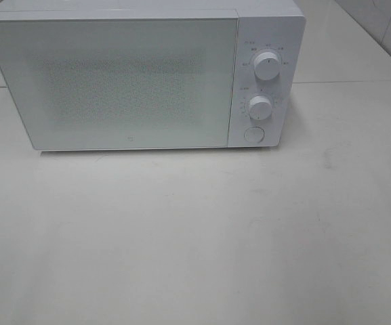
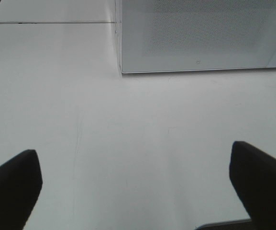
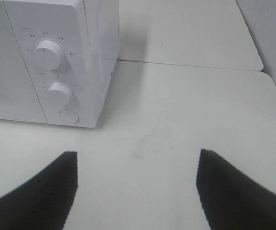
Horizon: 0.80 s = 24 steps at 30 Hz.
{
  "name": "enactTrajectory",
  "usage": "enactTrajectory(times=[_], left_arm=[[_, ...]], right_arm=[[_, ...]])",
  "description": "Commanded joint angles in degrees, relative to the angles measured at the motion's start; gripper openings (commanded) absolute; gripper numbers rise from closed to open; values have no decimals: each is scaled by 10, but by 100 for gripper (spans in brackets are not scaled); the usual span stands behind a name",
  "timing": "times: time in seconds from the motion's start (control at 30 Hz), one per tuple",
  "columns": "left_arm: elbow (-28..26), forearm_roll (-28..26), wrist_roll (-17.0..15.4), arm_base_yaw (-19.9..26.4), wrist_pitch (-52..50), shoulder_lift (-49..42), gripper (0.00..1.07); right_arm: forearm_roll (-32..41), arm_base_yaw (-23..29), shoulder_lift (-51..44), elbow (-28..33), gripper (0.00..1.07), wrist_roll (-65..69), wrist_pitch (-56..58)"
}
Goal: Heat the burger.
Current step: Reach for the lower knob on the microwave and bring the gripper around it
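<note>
The burger is out of view in every frame. A white microwave (image 1: 141,74) stands at the back of the table with its door (image 1: 114,84) shut. On its right panel are two round knobs (image 1: 267,68) and a round button (image 1: 253,133). My left gripper (image 2: 135,184) is open over bare table in front of the microwave's left corner, with nothing between its black fingers (image 2: 13,187). My right gripper (image 3: 135,189) is also open and empty, well above the table in front of and to the right of the control panel (image 3: 56,76). Neither arm shows in the high view.
The white table (image 1: 195,237) has a seam running behind and beside the microwave (image 3: 190,64). A tiled wall (image 1: 385,27) rises at the far right.
</note>
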Motion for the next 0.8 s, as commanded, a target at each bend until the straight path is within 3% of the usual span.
enactTrajectory(times=[0.03,0.33,0.8], left_arm=[[-1,-5,-4,1,-6,-14,100],[-1,-5,-4,1,-6,-14,100],[-1,-5,-4,1,-6,-14,100]], right_arm=[[-2,-2,29,1,68,-4,-43],[-2,-2,87,1,68,-4,-115],[-1,-2,202,1,68,-4,-343]])
